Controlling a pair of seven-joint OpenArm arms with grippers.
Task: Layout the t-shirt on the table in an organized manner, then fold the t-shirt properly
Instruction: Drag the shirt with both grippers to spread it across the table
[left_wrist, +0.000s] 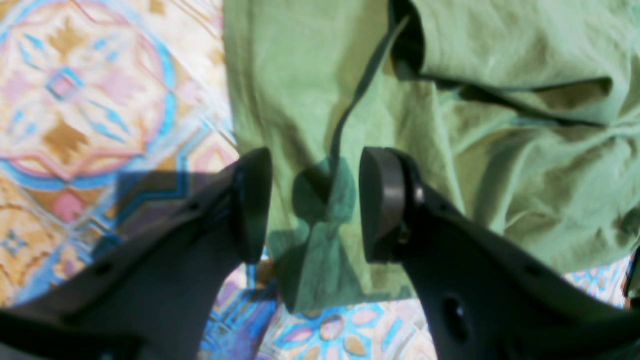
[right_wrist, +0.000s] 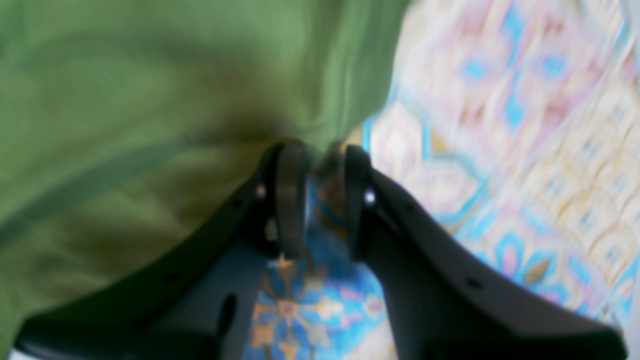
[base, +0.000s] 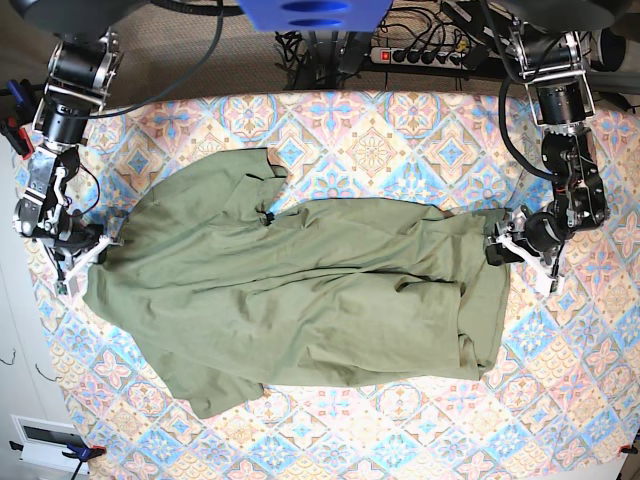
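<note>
While I am scanning the base view from its left edge, I am seeing the right gripper (base: 98, 243) sitting at the near-left border of the t-shirt (base: 310, 300), at the shirt's left-hand edge. In the right wrist view the right gripper (right_wrist: 320, 165) is showing its jaws parted by a narrow gap, with the green hem bunching right at the fingertips (right_wrist: 292, 170); the blur is keeping me from telling whether cloth is actually caught between them.

Moving across, the t-shirt is lying wrinkled over the middle of the table (base: 400, 130), its long axis running left to right between my two arms, so each arm is nearer its own end.

At the base view's right, the left gripper (base: 497, 247) is hovering over the shirt's right edge. Its wrist view is showing the left gripper (left_wrist: 316, 200) released, jaws standing clearly apart, with the t-shirt (left_wrist: 500, 150) flat beneath the gap and nothing pinched.

I am judging that the coming move depends on both pincers taking opposite ends and pulling outward along that axis.

I am reading no brand, label or writing anywhere.
</note>
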